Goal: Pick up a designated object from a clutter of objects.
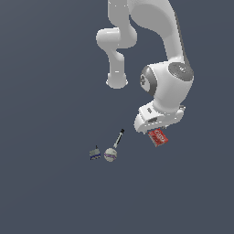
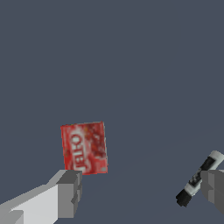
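Observation:
The red flat box with white lettering lies flat on the dark grey floor. In the wrist view it sits just beyond one grey fingertip, not between the two. My gripper is open wide and holds nothing. In the exterior view the box shows just under the white hand, and the fingers are mostly hidden by the hand. The thin dark marker lies close to the other fingertip.
At the exterior view's left of the box lie the marker, the whitish ball with a purple band and a small grey-blue piece. The arm's white links rise behind.

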`<state>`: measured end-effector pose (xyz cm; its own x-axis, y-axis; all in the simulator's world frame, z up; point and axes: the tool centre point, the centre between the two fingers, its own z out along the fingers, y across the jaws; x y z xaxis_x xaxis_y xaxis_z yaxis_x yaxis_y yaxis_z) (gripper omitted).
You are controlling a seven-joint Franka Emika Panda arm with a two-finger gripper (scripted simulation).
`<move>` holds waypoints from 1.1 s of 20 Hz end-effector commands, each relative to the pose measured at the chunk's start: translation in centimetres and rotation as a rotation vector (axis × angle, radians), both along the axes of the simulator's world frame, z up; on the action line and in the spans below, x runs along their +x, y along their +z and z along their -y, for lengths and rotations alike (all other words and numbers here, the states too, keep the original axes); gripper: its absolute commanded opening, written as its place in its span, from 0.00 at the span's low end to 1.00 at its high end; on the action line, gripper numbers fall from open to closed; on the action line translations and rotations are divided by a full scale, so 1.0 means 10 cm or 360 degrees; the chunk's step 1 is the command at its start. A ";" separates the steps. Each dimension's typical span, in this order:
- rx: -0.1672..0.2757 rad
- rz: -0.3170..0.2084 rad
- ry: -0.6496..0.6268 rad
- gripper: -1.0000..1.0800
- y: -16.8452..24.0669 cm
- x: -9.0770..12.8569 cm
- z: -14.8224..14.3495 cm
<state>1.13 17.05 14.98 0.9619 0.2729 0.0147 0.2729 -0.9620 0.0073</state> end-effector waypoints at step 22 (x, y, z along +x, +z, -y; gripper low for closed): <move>0.0003 -0.0027 0.0150 0.96 -0.99 -0.33 -0.59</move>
<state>-2.15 22.90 5.62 0.9322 0.3619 0.0001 0.3619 -0.9322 0.0002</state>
